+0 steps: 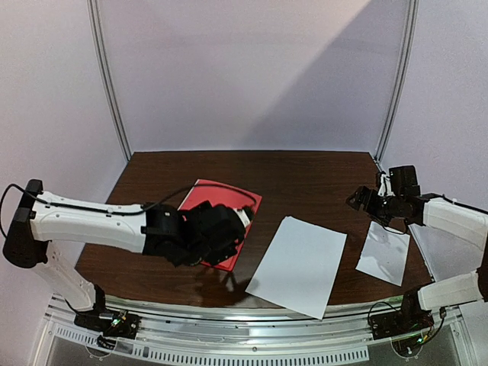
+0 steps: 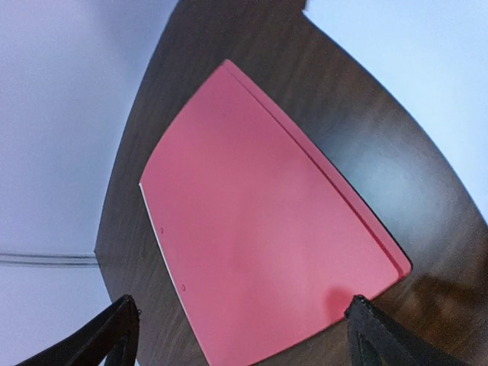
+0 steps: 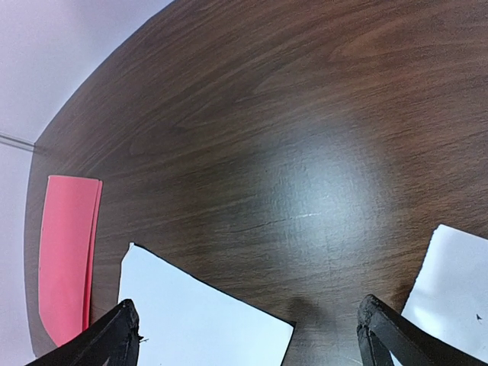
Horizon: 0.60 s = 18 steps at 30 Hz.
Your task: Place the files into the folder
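The red folder [image 1: 216,200] lies closed and flat on the dark wooden table, left of centre. My left gripper [image 1: 242,223] hovers over its near right part, open and empty; in the left wrist view the folder [image 2: 267,221] fills the space between my spread fingertips [image 2: 364,320]. The large white sheet [image 1: 299,263] lies at centre front. The small white sheet [image 1: 384,253] lies at the right. My right gripper [image 1: 357,200] is open and empty above the table, behind the small sheet. The right wrist view shows the large sheet [image 3: 198,324], the small sheet [image 3: 450,282] and the folder [image 3: 65,259].
The table [image 1: 305,183] has a near edge, and the large sheet's near corner sticks out over it. White walls and metal frame posts [image 1: 110,84] enclose the back and sides.
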### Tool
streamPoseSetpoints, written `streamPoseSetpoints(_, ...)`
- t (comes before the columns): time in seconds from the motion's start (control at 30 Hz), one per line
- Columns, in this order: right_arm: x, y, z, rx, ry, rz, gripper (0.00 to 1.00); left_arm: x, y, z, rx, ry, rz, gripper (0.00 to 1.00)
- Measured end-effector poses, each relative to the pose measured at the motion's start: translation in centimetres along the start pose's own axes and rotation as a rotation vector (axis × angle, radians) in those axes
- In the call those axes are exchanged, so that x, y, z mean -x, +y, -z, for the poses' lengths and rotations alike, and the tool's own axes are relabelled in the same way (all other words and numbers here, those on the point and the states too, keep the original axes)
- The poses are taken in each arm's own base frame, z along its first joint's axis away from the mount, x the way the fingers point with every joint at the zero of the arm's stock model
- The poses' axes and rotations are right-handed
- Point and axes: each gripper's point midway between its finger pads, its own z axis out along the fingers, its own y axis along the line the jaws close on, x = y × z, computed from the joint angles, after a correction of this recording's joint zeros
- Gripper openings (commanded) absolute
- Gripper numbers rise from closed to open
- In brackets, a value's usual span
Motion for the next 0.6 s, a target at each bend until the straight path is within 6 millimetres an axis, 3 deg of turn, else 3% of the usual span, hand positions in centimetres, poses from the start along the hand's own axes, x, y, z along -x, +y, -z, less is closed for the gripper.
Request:
streamPoseSetpoints(0.17,-0.3,0.3,-0.1,0.02,0.018,0.006,0.99,-4.1,-4.5,0.8,-0.033,-0.025,-0.274,0.93)
streamPoseSetpoints(0.4,-1.7,-0.4,-0.4,0.015,0.05,0.005,0.99,-5.4,-5.3,1.8,-0.056,-0.181,-0.355,0.88)
streamPoseSetpoints(0.6,-2.2,-0.6,-0.5,0.014,0.064,0.007,0.99,-6.8,-6.6,0.8,-0.034,-0.26,-0.451,0.84)
